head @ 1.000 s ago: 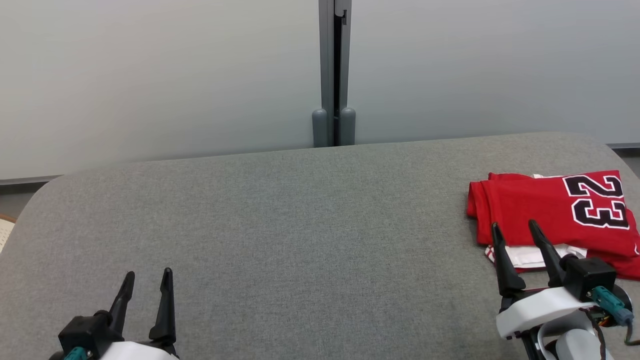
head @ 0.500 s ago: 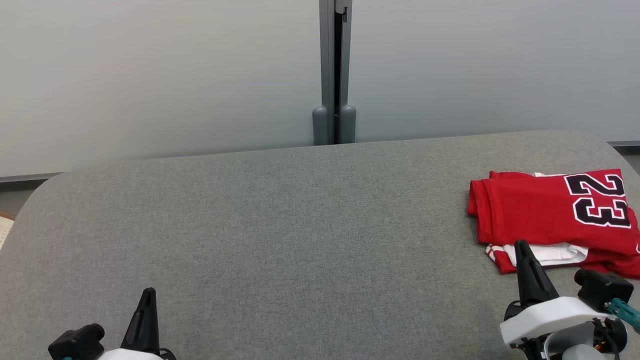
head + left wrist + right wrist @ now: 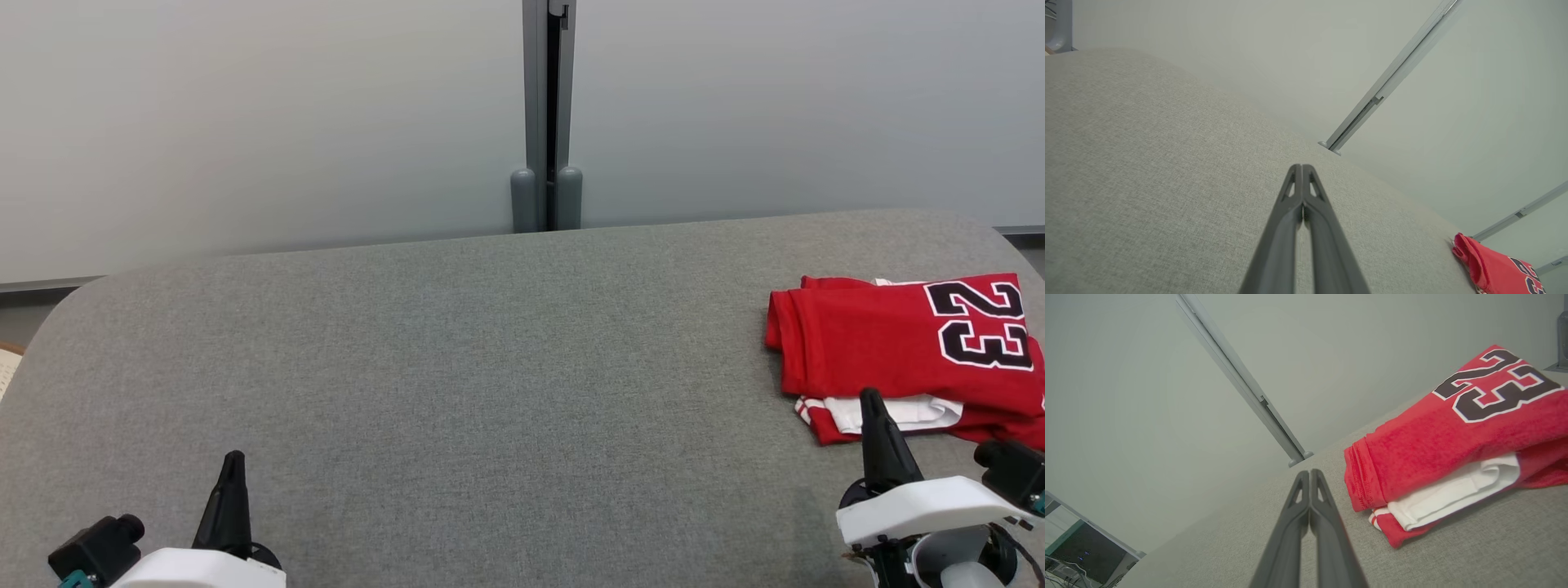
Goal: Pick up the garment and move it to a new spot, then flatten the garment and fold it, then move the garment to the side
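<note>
Garment point(image 3: 890, 351): red jersey, number 23, folded, on right side of desk point(image 3: 490, 367).
Left tool point(image 3: 233, 459): closed, empty, well apart from garment.
Right tool point(image 3: 872, 400): closed, empty, near garment's front edge.

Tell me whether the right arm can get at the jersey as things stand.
Probably yes. The right gripper is close beside the near corner of the jersey, with nothing between them on the table. Its jaws are shut, so it would have to open first.
</note>
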{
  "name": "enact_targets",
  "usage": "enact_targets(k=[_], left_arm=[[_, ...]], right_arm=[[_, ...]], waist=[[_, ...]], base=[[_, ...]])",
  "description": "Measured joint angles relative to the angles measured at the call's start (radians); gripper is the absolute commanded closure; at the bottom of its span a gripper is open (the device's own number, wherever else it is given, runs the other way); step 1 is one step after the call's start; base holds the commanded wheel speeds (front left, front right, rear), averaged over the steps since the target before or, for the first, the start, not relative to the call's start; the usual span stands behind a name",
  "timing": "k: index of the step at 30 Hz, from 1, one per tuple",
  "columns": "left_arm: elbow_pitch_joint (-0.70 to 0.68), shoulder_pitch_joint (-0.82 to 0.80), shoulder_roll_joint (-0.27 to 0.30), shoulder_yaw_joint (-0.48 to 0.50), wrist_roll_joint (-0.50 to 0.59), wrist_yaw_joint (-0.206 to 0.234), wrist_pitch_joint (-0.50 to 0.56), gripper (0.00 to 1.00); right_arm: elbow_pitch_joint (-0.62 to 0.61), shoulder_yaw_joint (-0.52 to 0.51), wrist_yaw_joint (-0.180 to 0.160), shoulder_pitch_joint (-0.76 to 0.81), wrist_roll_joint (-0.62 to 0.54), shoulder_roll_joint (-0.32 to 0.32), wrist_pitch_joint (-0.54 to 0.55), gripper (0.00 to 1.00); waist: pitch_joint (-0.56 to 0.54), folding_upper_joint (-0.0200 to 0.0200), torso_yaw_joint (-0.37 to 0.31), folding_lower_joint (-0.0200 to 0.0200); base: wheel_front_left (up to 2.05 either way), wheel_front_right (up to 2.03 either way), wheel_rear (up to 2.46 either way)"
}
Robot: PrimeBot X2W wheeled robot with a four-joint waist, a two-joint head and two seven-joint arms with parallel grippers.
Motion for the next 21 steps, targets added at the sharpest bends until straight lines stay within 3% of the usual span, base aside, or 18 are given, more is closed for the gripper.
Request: enact_targets(k=[21], left_arm=[[-0.016,-0.027,-0.018,0.033,-0.239,-0.011,0.070,1.00]], right_arm=[[-0.043,-0.049,0.000,0.006,0.263,0.018,0.070,1.00]], waist=[[0.012,0.0000,0.002,0.0000]], base=[[0.00,0.00,0.00]])
